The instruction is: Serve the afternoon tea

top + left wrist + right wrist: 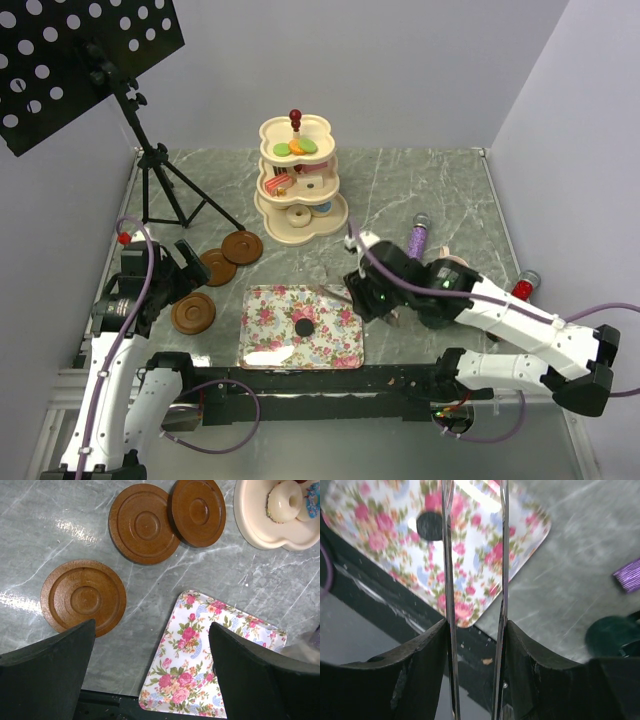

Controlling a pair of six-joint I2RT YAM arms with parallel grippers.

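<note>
Right wrist view shows your right gripper [476, 640] part open, holding metal tongs [448, 580] at the floral tray's [520, 535] far edge, the left gripper [151, 645] wide open over the saucers [83, 597]; next, judge the reach and carry the tongs to the treats [297, 148] on the tiered stand [268, 214].

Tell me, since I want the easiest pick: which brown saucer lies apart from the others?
The saucer left of the floral tray, lying alone; the other two overlap.

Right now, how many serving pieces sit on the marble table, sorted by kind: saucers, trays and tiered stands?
Brown round wooden saucers: 3
Rectangular floral tray: 1
Cream three-tier stand: 1
Total: 5
</note>
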